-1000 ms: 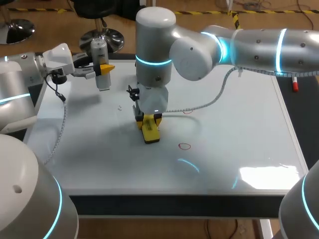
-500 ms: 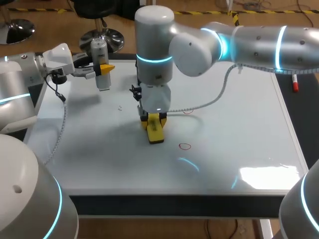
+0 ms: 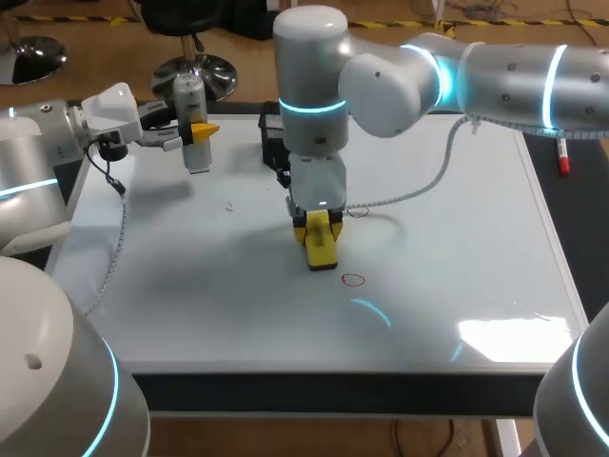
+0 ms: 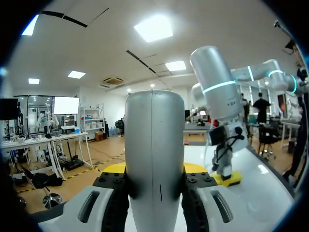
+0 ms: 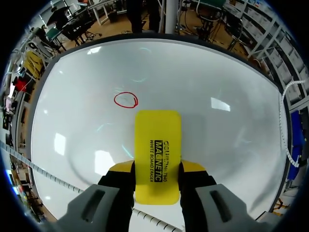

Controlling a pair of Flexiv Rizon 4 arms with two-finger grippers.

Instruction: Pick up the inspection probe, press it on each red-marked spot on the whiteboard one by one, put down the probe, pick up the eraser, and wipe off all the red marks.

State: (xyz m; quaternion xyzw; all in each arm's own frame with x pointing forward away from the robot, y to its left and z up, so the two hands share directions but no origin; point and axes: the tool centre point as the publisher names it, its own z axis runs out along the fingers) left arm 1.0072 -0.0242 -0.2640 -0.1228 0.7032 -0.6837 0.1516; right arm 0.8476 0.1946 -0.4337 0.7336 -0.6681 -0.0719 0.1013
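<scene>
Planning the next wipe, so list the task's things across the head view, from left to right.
probe, held up over the far left corner → eraser, about mid-view → red circle, just right of the eraser.

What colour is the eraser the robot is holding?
The eraser is bright yellow with black lettering, clearest in the right wrist view.

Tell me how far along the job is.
Done: eraser picked up; the right tool grips the yellow eraser down on the whiteboard. In hand: wiping, with one red circle just ahead of the eraser. Left: that circle at least, and the probe, which the left tool holds, not set down.
</scene>
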